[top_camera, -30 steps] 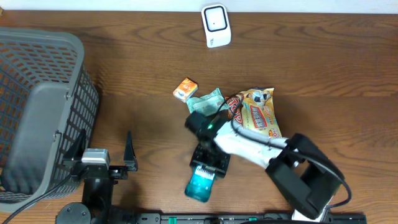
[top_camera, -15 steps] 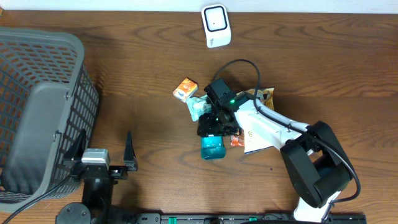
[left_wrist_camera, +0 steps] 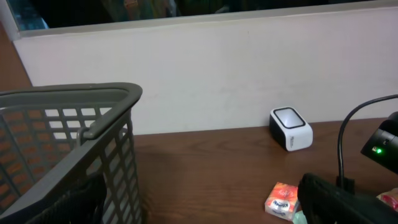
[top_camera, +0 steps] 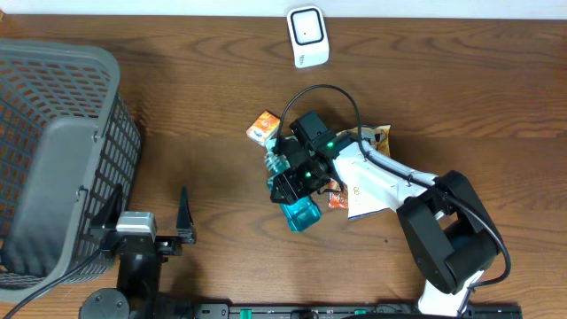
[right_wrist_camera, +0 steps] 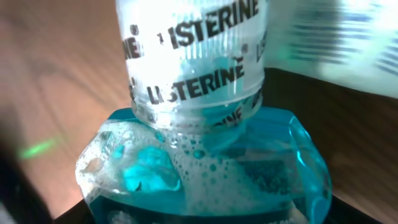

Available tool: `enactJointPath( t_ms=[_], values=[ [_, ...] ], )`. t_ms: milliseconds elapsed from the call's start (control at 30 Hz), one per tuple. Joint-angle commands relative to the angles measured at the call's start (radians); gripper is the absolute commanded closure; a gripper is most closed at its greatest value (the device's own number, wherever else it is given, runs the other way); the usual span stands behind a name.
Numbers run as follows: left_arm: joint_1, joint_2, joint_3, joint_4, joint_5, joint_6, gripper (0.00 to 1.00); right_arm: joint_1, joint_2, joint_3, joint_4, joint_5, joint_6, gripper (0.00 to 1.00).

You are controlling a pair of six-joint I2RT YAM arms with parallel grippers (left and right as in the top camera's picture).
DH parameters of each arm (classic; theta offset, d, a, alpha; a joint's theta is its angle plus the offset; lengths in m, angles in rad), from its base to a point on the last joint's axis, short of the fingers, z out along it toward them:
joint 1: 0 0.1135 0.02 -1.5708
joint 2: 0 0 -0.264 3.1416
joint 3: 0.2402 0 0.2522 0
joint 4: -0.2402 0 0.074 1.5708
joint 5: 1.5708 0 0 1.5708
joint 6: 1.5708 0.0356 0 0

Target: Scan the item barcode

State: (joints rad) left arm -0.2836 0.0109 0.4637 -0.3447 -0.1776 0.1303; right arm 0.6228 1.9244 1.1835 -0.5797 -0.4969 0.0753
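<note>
Near bottle (top_camera: 301, 214): orange box (top_camera: 264, 127), snack bag (top_camera: 373, 138) | scanner (top_camera: 307, 35) well apart

Right gripper (top_camera: 295, 180) carries mouthwash bottle (top_camera: 301, 215) away from 6 o'clock table edge toward 12 o'clock, ending nearer scanner (top_camera: 307, 36). In last half second wrist twists. Bottle base swings from 6 toward 5 o'clock, and gripper shifts slightly toward 9 o'clock. My right arm folds back and now lies across snack bag (top_camera: 379, 135), covering most of it.
</note>
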Motion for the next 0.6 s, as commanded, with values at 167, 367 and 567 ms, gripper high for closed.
enactJointPath(
  t_ms=[167,367,567],
  values=[
    [-0.004,-0.006,0.003,0.002,0.009,-0.008,0.02,-0.053,0.012,-0.001,-0.022,-0.352,-0.212,0.79],
    [-0.004,-0.006,0.003,0.002,0.009,-0.008,0.02,-0.127,0.012,-0.002,-0.059,-0.591,-0.381,0.78],
    [-0.004,-0.006,0.003,0.002,0.009,-0.008,0.02,-0.151,0.012,-0.002,-0.061,-0.367,-0.336,0.62]
  ],
)
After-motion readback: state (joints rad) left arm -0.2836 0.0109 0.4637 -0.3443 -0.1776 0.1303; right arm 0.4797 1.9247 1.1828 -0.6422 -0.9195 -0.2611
